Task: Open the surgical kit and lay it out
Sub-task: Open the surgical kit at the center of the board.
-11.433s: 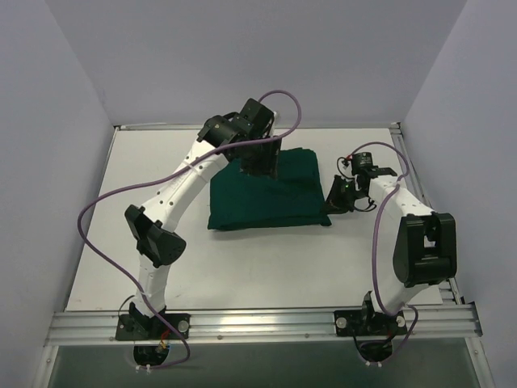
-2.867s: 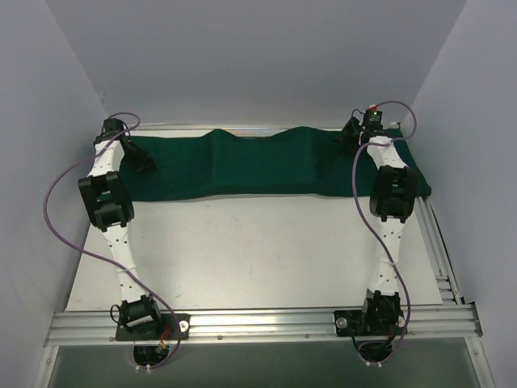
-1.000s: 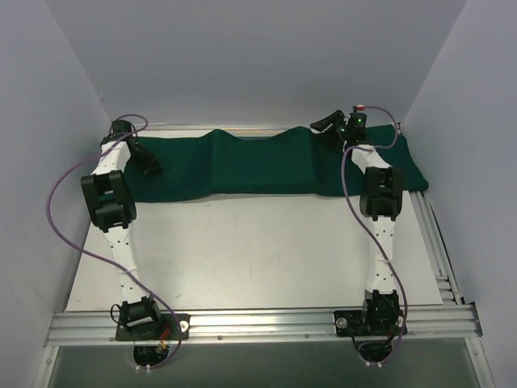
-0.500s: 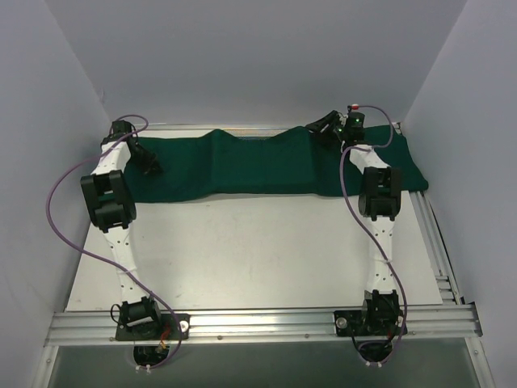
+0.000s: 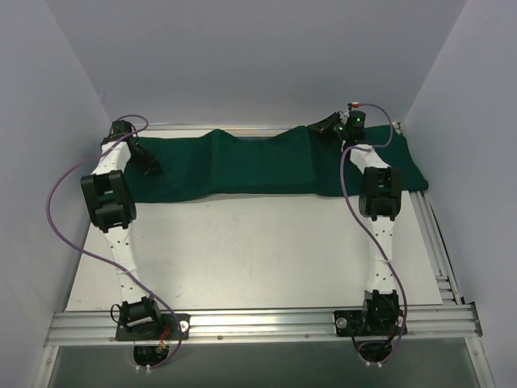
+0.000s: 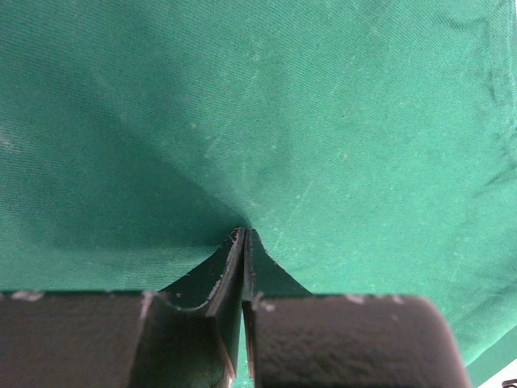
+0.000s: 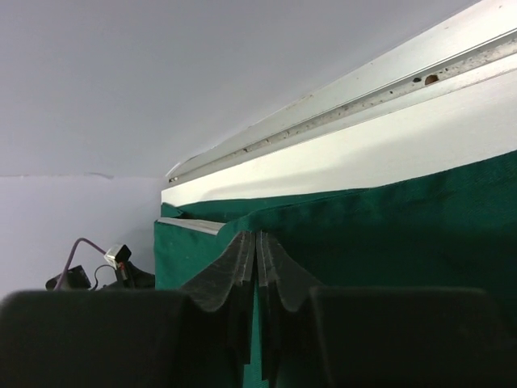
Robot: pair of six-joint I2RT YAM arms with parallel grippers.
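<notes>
Cloth (image 5: 258,166) stretched along far rail (image 7: 363,89); left claw (image 6: 243,236) pinching it; right claw (image 7: 256,238) clenched at its edge.

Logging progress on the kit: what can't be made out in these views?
Anything under the dark green cloth wrap: hidden by it in every view.
Right tool pinching cloth or not: right wrist view, the tool itself blocks the contact.
Cloth's right end: top view, partly behind the right arm.

Cloth (image 5: 258,166): was a folded bundle at the centre of the counter (image 5: 258,250); now a long strip along the back. Right fingers (image 7: 234,267) (parted a second ago): pressed together at the strip's rear edge.
</notes>
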